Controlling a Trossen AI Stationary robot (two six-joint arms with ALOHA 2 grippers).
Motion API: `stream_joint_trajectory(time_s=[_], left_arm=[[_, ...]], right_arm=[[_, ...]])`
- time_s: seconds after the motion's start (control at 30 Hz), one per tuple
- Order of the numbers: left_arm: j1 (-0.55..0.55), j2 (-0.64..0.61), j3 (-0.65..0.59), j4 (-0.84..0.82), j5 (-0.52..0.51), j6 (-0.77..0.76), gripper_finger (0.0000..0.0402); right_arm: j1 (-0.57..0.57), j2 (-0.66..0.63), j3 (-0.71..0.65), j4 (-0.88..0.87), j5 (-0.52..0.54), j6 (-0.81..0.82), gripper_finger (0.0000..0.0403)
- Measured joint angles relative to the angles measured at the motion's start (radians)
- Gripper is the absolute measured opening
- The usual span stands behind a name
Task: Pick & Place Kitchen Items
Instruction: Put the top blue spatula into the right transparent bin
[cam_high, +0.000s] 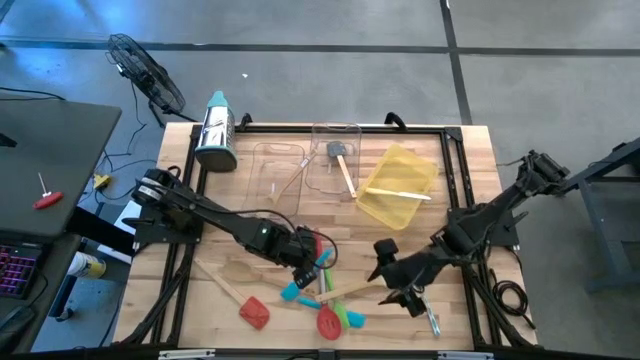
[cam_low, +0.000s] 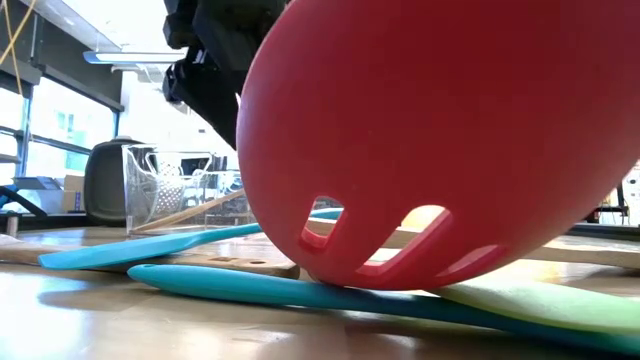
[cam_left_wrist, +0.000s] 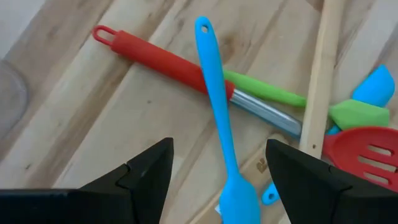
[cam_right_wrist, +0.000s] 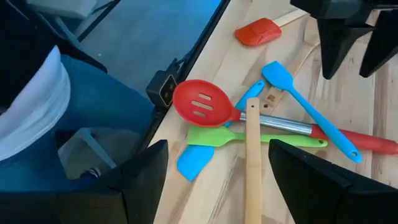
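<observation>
Two grippers stand over the near half of the table (cam_high: 470, 160), both with jaws spread wide and nothing between the fingers. The left gripper (cam_high: 303, 258) hangs directly above the utensil pile; its fingers (cam_left_wrist: 146, 171) frame the teal spatula (cam_left_wrist: 221, 134), whose long axis runs between them, hanging-loop end pointing away from the gripper and blade end toward it. The right gripper (cam_high: 388, 262) hovers just beside the pile on the opposite side, its fingers (cam_right_wrist: 146, 174) flanking the end of a wooden handle (cam_right_wrist: 253, 165) that points toward it.

Pile contents, counted in the wrist views:
- One red slotted spoon (cam_right_wrist: 202, 104), with a steel shaft and red grip; it lies under the teal spatula, crossing it at an angle.
- One green spatula (cam_right_wrist: 249, 138), roughly parallel to the slotted spoon and touching it.
- Two teal spatulas: the one above and a second (cam_right_wrist: 196, 158) partly hidden beneath the green one.
- One red spatula (cam_high: 254, 312) on a wooden handle, set apart near the front edge.
- One wooden spoon (cam_high: 240, 270), beside the left arm.

Farther back stand two clear trays (cam_high: 278, 170), one yellow tray (cam_high: 400, 180) and one box grater (cam_high: 216, 135), lying on its side.
</observation>
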Motion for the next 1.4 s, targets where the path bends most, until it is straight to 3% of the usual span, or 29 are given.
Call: stream_joint_trajectory(time_s=[0.2, 0.4, 0.9, 1.4], left_arm=[[-0.011, 0.000, 0.000, 0.004, 0.005, -0.009, 0.0251], [-0.031, 0.031, -0.001, 0.007, 0.028, -0.023, 0.0251], [-0.055, 0.167, 0.003, 0.145, 0.045, 0.021, 0.0251], [-0.040, 0.240, 0.004, 0.136, 0.027, 0.021, 0.0250]], right_arm=[[0.073, 0.000, 0.000, 0.001, 0.080, 0.087, 0.0271], [0.125, 0.024, 0.000, 0.035, 0.202, 0.068, 0.0271], [0.096, 0.132, 0.000, 0.104, 0.197, 0.050, 0.0271], [0.091, 0.145, 0.000, 0.116, 0.175, 0.058, 0.0271]])
